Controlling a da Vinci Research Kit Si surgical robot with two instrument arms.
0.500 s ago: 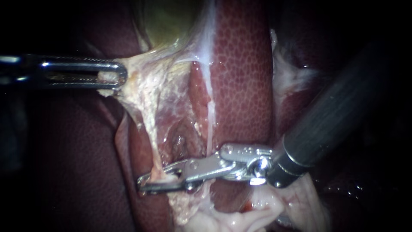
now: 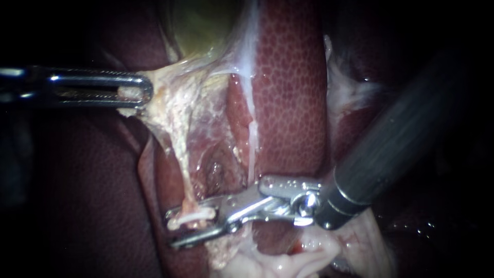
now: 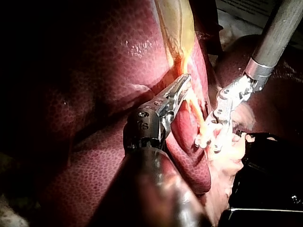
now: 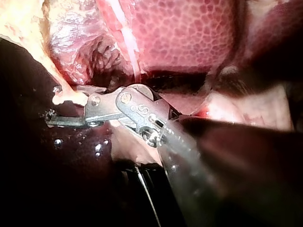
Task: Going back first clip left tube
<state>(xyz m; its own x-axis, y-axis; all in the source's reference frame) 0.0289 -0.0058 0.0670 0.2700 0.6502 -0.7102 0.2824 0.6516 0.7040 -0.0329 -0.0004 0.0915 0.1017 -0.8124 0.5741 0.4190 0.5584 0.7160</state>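
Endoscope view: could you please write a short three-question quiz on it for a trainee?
1. True or false: the right instrument's jaws lie shut together.
2. Fill in: the white clip sits on the ___ tube.
3. What does the left instrument grip? A) the liver B) pale tissue below the gallbladder C) the white clip
Key: 1 false, a gap shows between them; 2 left; 3 B.
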